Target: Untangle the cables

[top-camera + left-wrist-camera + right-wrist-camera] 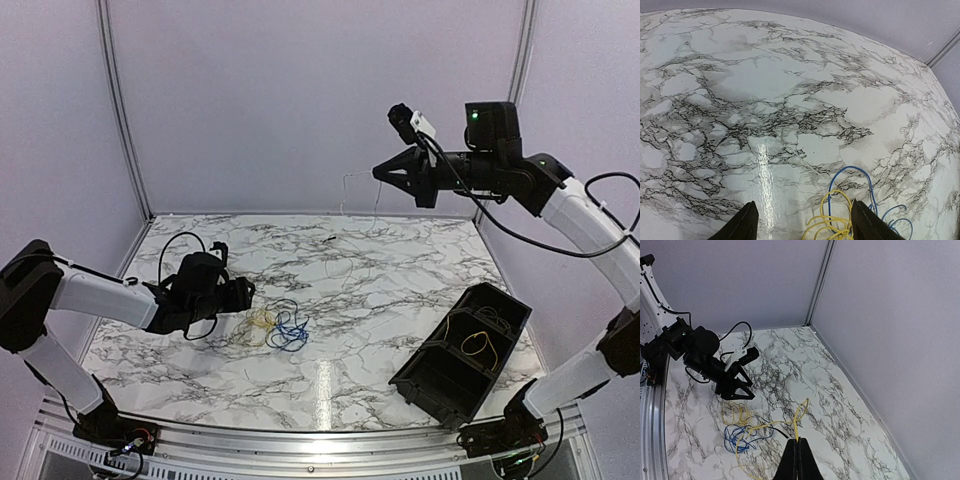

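left tool [246,296] stood wide, centre-left, beside cables [278,328] on bench [380,300] | right tool [797,441], upper right, was pinched shut on yellow cable [799,415] hanging clear of them

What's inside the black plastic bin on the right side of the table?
The black plastic bin holds a thin yellow looped cable. Its near wall hides part of the floor.

A tangle of cables [275,327] lies on the table, left of centre. Its yellow loops [260,320] sit on the left and its blue loops [291,331] on the right, touching and interlaced. One yellow strand [799,416] hangs clear of the heap from the pinched tips of the right gripper [797,441]. A thin black strand [781,432] runs beside it. Another yellow loop [482,345] lies in the bin [430,380].
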